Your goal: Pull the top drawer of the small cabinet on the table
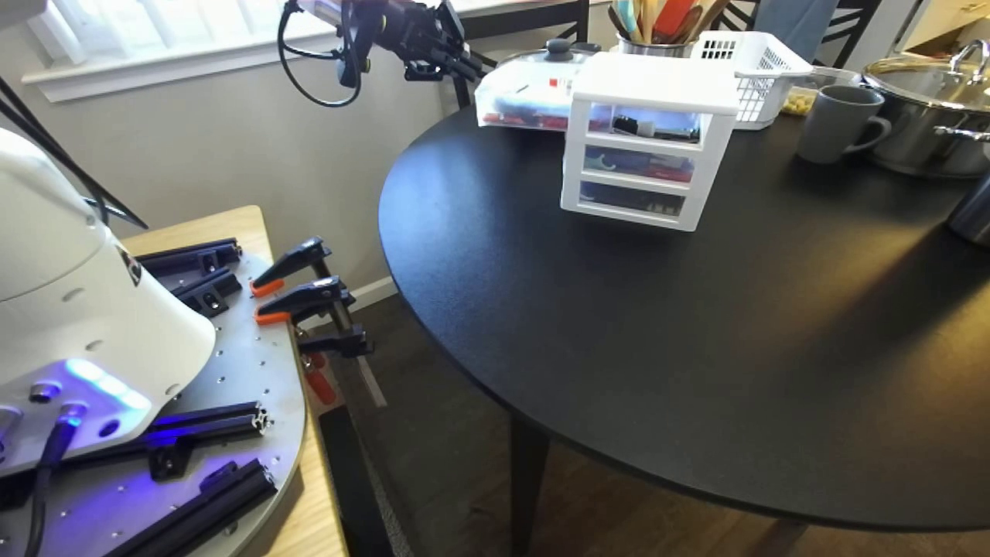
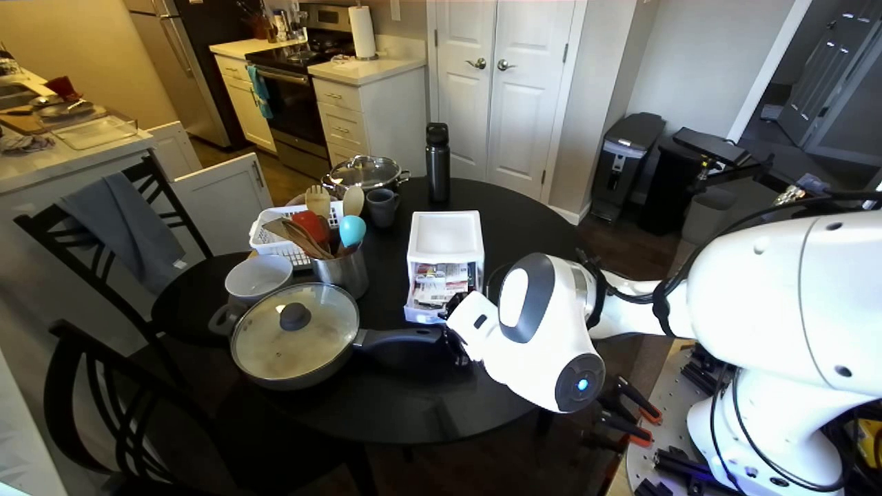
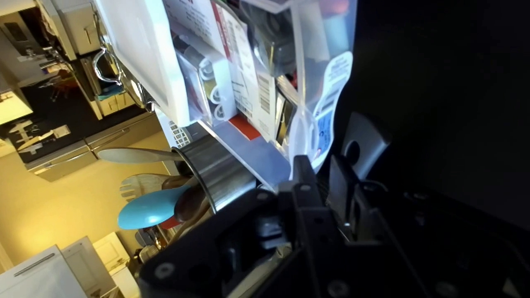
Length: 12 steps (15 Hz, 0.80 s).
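Upper left in an exterior view: window [image 1: 178,35], strong daylight through white vertical folds; slats or curtain, I can't tell. White sill [image 1: 193,66] beneath. Grey wall [image 1: 309,162] below that, pale baseboard [image 1: 379,292] at its foot. Floor [image 1: 456,495] dark, browner toward the bottom edge.

Upper centre in an exterior view: white double doors [image 2: 496,76], closed, lever handles. Kitchen at upper left, which I log as yellow-lit: steel refrigerator [image 2: 172,69], black-fronted stove [image 2: 289,114], white drawers [image 2: 341,120] just beside it. Black chair [image 2: 200,296] at left, another chair [image 2: 124,420] lower left. Tall bin [image 2: 623,165] upper right; panelled door [image 2: 837,79] in the corner, dim.

Wrist view reaches me tipped sideways: yellow wall [image 3: 62,203] at left.
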{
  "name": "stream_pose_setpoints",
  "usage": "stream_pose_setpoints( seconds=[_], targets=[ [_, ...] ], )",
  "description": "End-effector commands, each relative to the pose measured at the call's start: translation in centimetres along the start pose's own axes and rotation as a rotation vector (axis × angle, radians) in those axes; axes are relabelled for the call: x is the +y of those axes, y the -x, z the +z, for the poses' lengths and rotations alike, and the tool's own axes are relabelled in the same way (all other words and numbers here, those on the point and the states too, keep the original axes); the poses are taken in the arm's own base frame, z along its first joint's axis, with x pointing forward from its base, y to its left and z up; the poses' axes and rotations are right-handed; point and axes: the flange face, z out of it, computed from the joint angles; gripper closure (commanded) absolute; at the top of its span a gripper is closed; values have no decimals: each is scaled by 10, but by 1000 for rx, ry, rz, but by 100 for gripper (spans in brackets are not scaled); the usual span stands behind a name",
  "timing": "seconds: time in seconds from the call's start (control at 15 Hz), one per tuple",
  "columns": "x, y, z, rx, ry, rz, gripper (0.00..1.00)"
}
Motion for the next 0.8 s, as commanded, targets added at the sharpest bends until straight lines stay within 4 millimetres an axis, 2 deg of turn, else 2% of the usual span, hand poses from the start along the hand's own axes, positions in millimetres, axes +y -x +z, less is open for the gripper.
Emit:
stream_pose_setpoints(
  seconds=[0.0,0.27,0.53,0.73],
  targets=[
    [10,4,-7,-20,-64,22,52],
    [27,7,-13,-31,-118,52,27],
    [60,16,-11,-65,-238,134,2],
    [95,25,0,-78,-312,207,0]
  ],
)
